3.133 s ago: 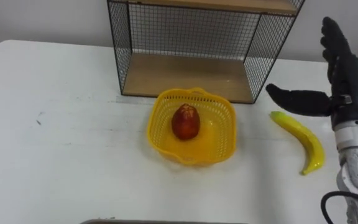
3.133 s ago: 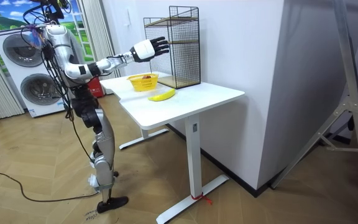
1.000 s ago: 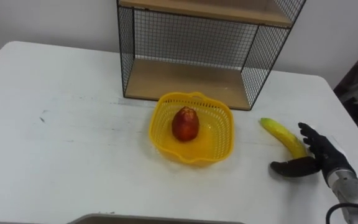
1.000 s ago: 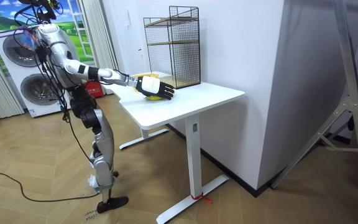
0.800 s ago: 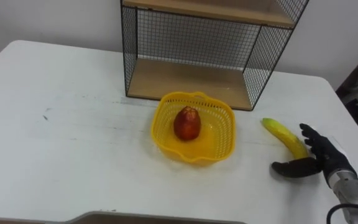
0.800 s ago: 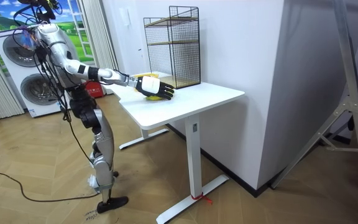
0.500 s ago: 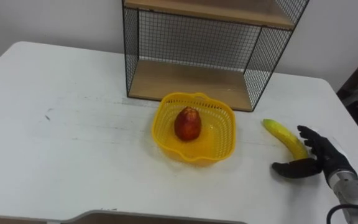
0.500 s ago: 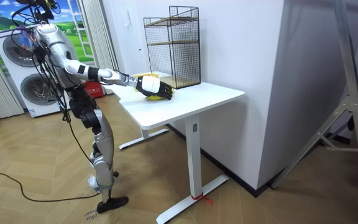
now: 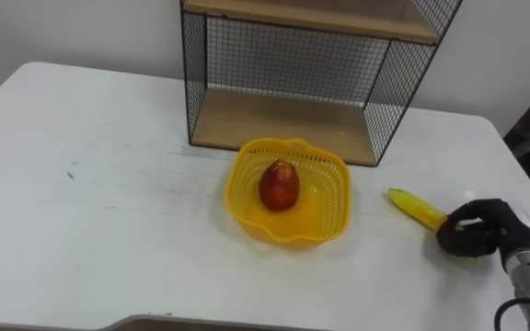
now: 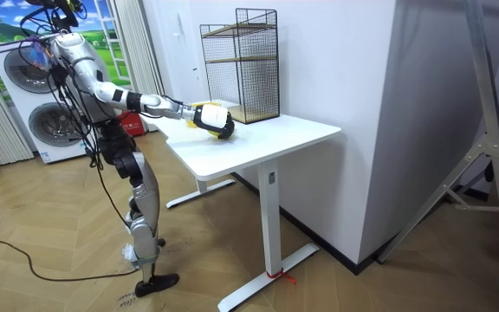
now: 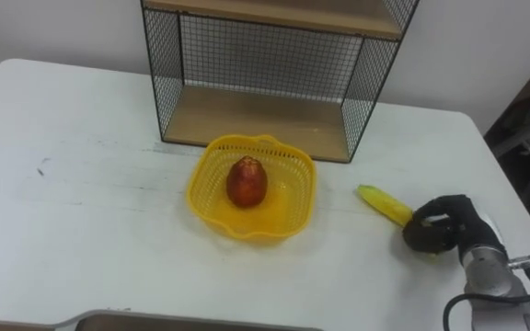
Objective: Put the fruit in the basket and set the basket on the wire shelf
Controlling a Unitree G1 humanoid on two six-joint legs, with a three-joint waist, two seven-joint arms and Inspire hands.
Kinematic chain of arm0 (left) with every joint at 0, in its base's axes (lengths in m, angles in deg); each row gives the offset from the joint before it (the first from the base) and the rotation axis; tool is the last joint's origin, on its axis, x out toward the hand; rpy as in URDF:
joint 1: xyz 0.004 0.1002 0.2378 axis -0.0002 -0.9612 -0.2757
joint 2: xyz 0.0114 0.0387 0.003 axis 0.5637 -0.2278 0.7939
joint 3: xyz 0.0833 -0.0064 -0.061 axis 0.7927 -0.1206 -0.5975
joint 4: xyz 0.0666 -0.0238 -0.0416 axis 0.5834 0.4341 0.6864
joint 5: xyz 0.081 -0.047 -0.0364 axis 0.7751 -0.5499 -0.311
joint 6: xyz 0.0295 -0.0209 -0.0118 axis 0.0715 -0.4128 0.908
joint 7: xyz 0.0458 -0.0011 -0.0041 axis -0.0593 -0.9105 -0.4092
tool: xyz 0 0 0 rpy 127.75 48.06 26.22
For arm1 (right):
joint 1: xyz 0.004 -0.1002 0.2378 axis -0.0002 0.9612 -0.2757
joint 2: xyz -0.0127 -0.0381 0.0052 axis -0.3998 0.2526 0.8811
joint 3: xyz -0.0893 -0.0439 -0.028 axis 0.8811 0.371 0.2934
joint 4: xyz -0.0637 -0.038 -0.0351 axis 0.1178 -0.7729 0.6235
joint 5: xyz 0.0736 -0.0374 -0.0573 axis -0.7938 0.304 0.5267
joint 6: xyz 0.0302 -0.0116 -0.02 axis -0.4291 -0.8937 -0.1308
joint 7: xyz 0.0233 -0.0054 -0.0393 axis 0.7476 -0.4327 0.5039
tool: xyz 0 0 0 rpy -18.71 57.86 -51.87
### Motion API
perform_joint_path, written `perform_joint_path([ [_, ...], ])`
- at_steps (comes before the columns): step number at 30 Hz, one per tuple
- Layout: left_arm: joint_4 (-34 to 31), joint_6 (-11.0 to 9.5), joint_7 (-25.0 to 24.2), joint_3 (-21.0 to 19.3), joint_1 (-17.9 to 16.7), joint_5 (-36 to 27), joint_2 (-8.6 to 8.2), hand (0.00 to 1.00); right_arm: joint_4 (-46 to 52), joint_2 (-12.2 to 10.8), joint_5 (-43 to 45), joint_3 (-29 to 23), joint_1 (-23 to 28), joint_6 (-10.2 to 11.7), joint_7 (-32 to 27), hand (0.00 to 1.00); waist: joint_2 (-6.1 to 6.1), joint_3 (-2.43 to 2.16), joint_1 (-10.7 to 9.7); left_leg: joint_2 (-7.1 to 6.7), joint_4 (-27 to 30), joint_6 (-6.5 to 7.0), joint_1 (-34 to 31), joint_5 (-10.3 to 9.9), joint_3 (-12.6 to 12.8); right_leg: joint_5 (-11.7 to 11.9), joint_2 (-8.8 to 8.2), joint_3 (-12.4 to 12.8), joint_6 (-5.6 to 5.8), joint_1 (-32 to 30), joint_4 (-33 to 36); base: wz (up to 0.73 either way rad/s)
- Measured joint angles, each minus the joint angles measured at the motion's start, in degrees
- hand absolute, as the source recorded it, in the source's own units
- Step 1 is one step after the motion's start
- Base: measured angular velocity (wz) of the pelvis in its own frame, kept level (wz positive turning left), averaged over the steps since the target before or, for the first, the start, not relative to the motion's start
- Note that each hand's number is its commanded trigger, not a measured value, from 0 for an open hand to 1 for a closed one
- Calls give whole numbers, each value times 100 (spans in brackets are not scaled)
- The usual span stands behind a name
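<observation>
A yellow plastic basket (image 9: 325, 210) (image 11: 288, 204) stands on the white table (image 9: 109, 230) in front of the wire shelf (image 9: 283, 69). A red fruit (image 9: 279, 185) (image 11: 245, 181) sits upright inside the basket. To the right of the basket a yellow banana (image 9: 414, 209) (image 11: 383, 204) lies on the table. My right hand (image 9: 477, 228) (image 11: 442, 225) has its dark fingers curled round the banana's near end, and the far tip sticks out toward the basket. In the room view I stand at the table's long front side with the right arm stretched to the banana (image 10: 206, 124).
The wire shelf (image 11: 265, 64) has a wooden bottom board (image 9: 283, 121) and an upper board, open toward me. The table's right edge (image 9: 523, 184) runs close behind my right hand. Two washing machines (image 10: 33, 104) stand behind me in the room view.
My right hand's fingers have curled from straight to shut around the banana's near end. The banana lies about where it was.
</observation>
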Motion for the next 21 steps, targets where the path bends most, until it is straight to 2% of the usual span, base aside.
perform_joint_path([
  [12,-7,-6,-12,8,8,-6,0,0,154,1,10,96,11,-85,-21,100,-73,32,62,3,0,0,-16,-1,36,0,0,47,0,-28,8,-1],
  [17,56,-17,-11,16,20,-2,-3,0,636,0,58,125,213,-191,9,100,-59,31,68,3,-12,0,-69,0,50,0,0,64,0,-119,25,-1],
  [21,45,-13,16,15,-28,-3,-34,0,1495,-27,274,255,565,-229,159,100,-39,23,78,6,-96,2,-43,2,139,0,0,157,0,-179,42,-11],
])
